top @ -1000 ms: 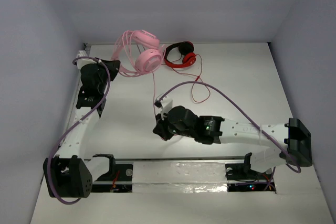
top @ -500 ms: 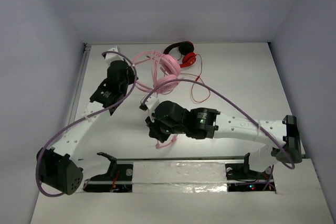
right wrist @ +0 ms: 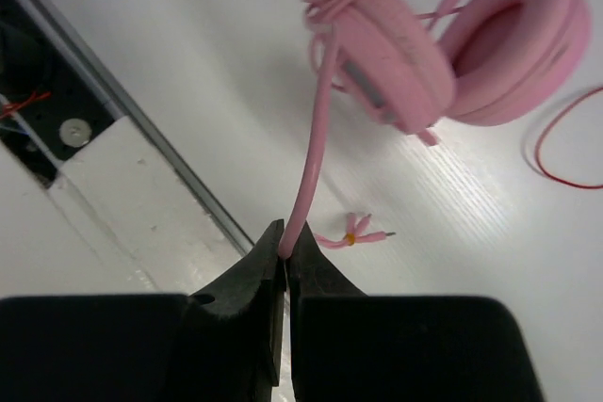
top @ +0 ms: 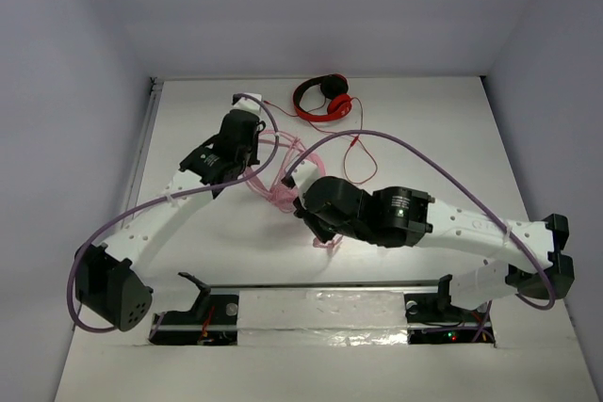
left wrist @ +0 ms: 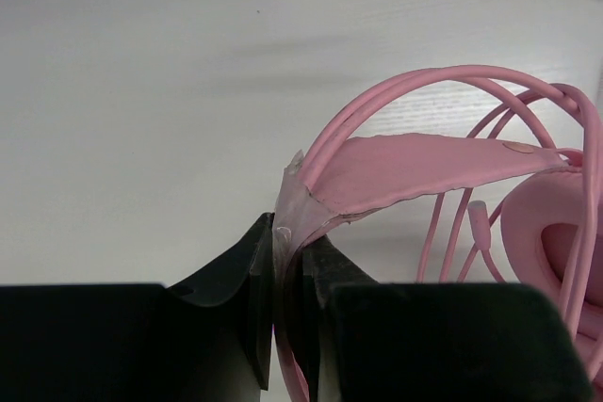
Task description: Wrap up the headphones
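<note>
The pink headphones [top: 275,190] hang in mid-table between my two arms. My left gripper [top: 254,159] is shut on their pink headband [left wrist: 424,162], seen pinched between the jaws in the left wrist view [left wrist: 287,247]; one ear cup [left wrist: 556,242] shows at the right edge. My right gripper [top: 313,220] is shut on the thin pink cable [right wrist: 316,129], which runs up from the jaws [right wrist: 287,253] to the two ear cups [right wrist: 509,44]. The cable's plug end [right wrist: 353,233] hangs in the air just beyond the jaws.
Smaller red-and-black headphones [top: 325,101] lie at the back of the table, their red cable [top: 358,162] trailing toward the right arm. A metal rail [top: 320,287] runs along the near edge. White walls enclose the table.
My left arm has carried the pink headphones from the back left toward the middle of the table. My right gripper has shifted right, holding the pink cable, with the plug end now dangling from it.
</note>
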### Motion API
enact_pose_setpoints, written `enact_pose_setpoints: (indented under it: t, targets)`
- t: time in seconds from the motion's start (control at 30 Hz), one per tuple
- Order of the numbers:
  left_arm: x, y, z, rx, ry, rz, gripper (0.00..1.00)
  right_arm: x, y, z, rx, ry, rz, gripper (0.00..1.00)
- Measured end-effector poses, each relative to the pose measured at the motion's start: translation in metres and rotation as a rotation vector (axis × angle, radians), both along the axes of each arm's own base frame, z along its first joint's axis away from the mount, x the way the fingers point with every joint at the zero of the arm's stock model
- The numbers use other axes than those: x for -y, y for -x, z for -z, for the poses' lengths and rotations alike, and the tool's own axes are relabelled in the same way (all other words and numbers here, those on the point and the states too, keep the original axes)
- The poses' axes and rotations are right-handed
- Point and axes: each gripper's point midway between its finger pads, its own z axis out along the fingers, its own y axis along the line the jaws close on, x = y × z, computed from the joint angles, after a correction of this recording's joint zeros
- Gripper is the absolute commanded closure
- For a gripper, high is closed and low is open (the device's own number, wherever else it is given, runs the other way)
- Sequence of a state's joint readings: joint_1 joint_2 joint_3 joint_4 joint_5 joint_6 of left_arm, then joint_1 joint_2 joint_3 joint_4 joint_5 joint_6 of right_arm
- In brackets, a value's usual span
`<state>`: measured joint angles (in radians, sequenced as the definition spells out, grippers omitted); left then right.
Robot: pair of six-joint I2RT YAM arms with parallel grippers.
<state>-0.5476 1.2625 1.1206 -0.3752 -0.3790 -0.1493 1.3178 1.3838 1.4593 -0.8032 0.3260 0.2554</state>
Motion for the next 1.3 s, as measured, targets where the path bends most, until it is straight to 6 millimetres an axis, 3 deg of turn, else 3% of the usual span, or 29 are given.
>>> enact_pose_setpoints:
  t: [0.13, 0.43, 0.83, 1.13, 1.3]
  targets:
    - [0.014, 0.013, 0.002, -0.033, -0.013, 0.115, 1.0, 0.019, -0.016, 0.0, 0.072, 0.061, 0.075, 1.0]
    - [0.079, 0.055, 0.006, -0.103, 0.052, 0.471, 1.0, 0.065, -0.055, 0.003, 0.237, 0.223, 0.257, 1.0]
    - [0.081, 0.069, -0.015, -0.041, 0.159, 0.579, 1.0, 0.115, -0.078, 0.011, 0.285, 0.294, 0.431, 0.95]
    - [0.087, 0.064, -0.049, 0.034, 0.339, 0.701, 1.0, 0.114, -0.118, 0.034, 0.139, 0.042, 0.499, 0.84]
    - [0.086, 0.061, -0.06, 0.059, 0.435, 0.747, 1.0, 0.095, -0.131, 0.023, 0.095, -0.161, 0.455, 0.76]
